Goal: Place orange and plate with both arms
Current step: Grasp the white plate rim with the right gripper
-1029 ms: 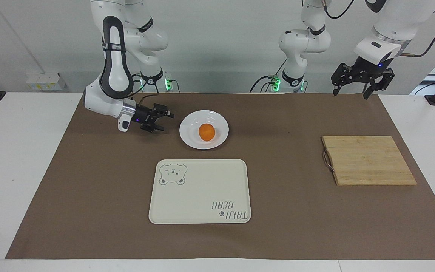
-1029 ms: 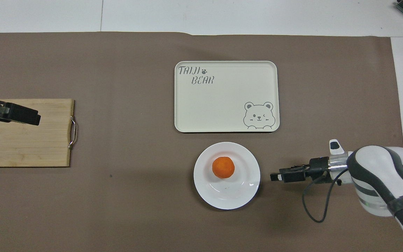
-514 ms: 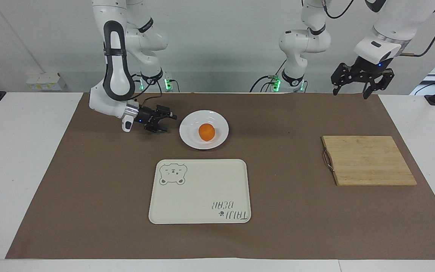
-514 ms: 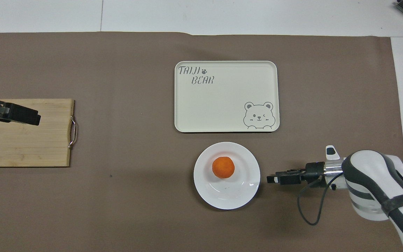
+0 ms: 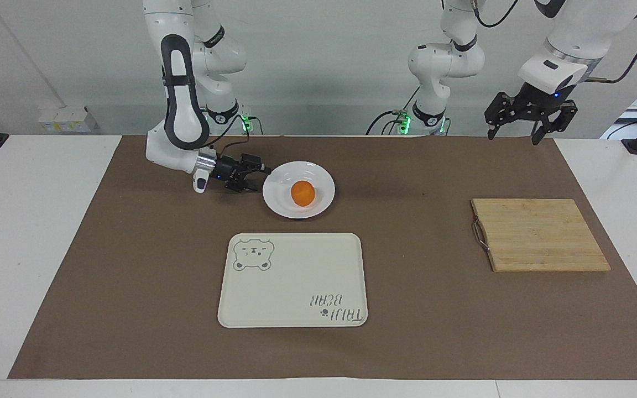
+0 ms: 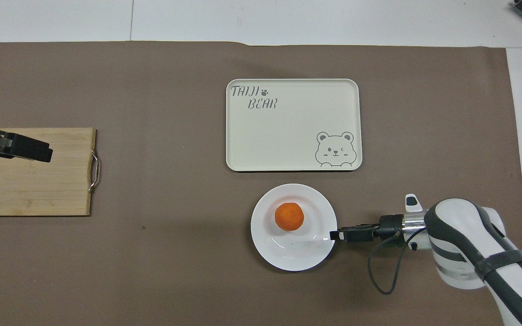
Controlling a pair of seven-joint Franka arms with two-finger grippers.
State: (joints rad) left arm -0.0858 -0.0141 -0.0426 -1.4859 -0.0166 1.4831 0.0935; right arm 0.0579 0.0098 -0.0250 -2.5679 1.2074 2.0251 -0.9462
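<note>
The desk [image 5: 31,232] carries a brown mat [image 5: 130,287]. At its centre lies a cream tray [image 5: 296,287]; at the tray's 12 o'clock in the facing view sits the plate [image 5: 318,205], the orange [image 5: 302,193] in its middle. The right gripper [image 5: 257,178] lies low at the plate's 9 o'clock rim, fingers spread and empty. The left gripper [image 5: 517,135] hangs above the mat's corner, fingers open, holding nothing, over toward a wooden board [image 5: 539,235].

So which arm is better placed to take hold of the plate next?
The right. The right gripper is open, low at the rim of the plate that holds the orange; the left gripper hangs open, high above the table's edge.
</note>
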